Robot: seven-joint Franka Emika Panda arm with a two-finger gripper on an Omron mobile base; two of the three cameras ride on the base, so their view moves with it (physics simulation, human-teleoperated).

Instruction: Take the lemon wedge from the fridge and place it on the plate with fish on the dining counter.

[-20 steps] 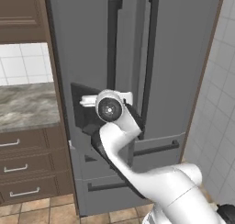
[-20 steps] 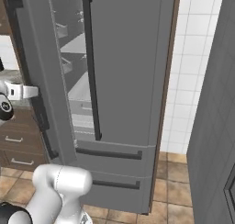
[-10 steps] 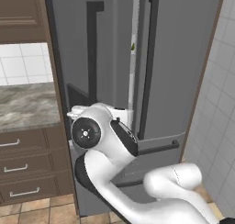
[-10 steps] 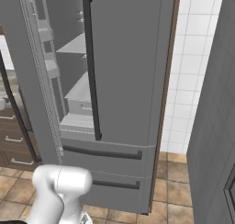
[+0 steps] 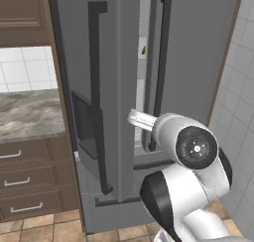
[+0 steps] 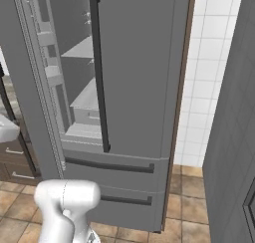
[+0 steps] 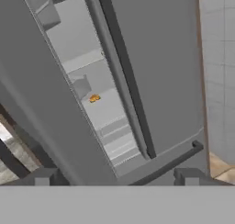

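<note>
Olive-green and tiny, the lemon wedge sits on an upper shelf inside the tall grey fridge, above and beyond the empty, wide-spread two-finger gripper facing the door gap.

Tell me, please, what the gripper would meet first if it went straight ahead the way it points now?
Probably the fridge: the open gripper points into the gap beside its swung-out left door, toward the pale inner shelves where a small orange lump lies. Depth is unclear.

White arm, dark joints
</note>
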